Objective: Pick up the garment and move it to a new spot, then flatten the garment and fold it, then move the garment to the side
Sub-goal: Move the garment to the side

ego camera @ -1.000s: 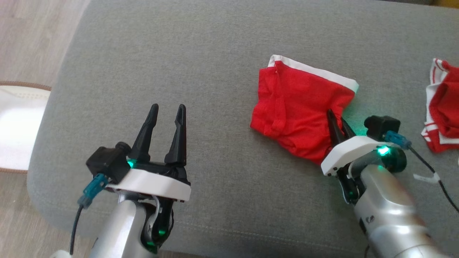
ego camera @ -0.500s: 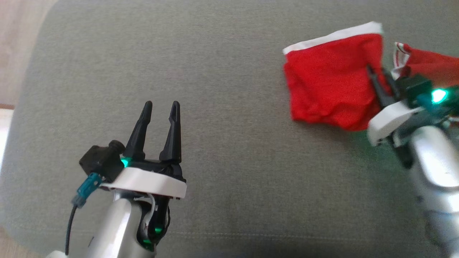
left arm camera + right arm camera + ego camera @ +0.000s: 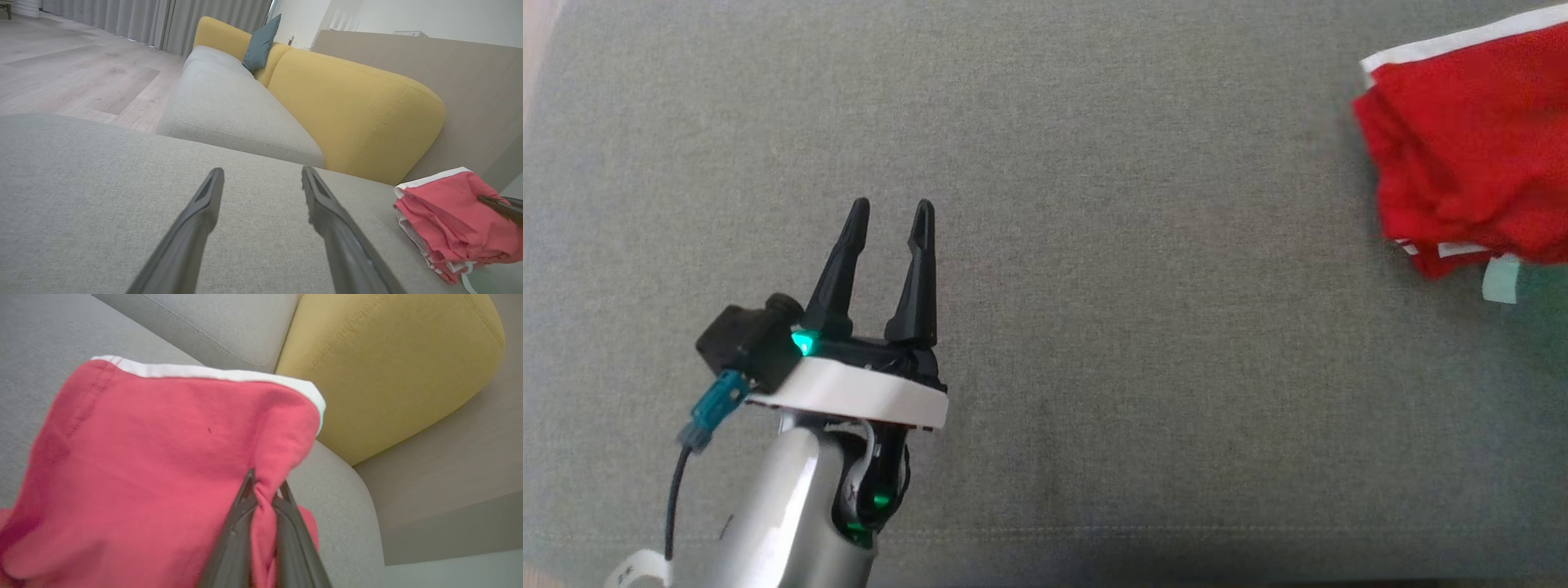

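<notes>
Though bunched, garment (image 3: 163,457) between right jaws

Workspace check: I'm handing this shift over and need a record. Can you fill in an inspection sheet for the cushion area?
Surface: grey cushion, flat woven fabric.
Job's things: red shorts with a white waistband, bunched at the right edge of the head view.
Clutter: striped red-and-white garment peeking out from under the shorts; a white tag beside it.
Grippers: left gripper open, holding nothing, above the cushion; right gripper shut on the red shorts.
Cables: black cable with a teal plug at the left wrist.
Surroundings: yellow sofa back, teal pillow, wooden floor, grey curtains.
</notes>
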Robot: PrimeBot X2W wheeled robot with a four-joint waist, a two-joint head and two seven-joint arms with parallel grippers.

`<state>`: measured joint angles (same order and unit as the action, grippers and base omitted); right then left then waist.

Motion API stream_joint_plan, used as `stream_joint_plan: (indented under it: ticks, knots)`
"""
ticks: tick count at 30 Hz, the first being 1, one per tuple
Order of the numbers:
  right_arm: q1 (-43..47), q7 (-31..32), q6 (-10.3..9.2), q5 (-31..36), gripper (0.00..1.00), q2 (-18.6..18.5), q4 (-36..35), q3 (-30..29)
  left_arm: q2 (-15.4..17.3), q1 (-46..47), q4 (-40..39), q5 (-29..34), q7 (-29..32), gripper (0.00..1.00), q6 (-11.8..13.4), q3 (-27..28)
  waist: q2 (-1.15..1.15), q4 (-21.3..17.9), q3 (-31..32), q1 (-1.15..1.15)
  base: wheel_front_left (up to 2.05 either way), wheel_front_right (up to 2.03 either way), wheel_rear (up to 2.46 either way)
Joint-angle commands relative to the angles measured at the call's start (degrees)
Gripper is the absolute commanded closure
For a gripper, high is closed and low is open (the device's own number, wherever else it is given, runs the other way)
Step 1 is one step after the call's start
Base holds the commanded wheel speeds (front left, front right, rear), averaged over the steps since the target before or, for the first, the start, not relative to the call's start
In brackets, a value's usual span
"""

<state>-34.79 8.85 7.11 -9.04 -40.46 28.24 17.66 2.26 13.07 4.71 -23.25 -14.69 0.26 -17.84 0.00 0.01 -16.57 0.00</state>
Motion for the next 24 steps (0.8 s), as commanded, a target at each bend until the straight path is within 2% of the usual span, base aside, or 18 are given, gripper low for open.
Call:
stream_joint_plan:
  ticks: [1,7,16,24]
  knots:
    - [-0.01,0.55,0.37,-0.3,1.0,-2.92,-1.83,-0.91,0.62,2.03,-2.16,0.63,-0.31,0.0,-0.24,1.81,0.0,0.17,-0.31,0.0,0.0,0.0,0.0]
    - [1.68,4.37,0.37,0.84,1.0,-4.56,-2.88,-6.49,0.62,2.34,-2.23,0.85,-0.31,0.0,-0.54,2.42,0.0,0.56,-1.63,0.0,0.0,0.0,0.0]
    - [4.66,6.54,0.37,3.73,1.0,-2.57,-6.09,-13.9,0.62,2.84,-2.11,1.27,-0.31,0.0,-0.76,2.52,0.0,0.48,-2.71,0.0,0.0,0.0,0.0]
    - [6.14,5.63,0.37,3.47,1.0,-1.13,-8.54,-15.87,0.62,2.87,-1.7,1.74,-0.31,0.0,-0.99,2.76,0.0,-0.17,-2.87,0.0,0.0,0.0,0.0]
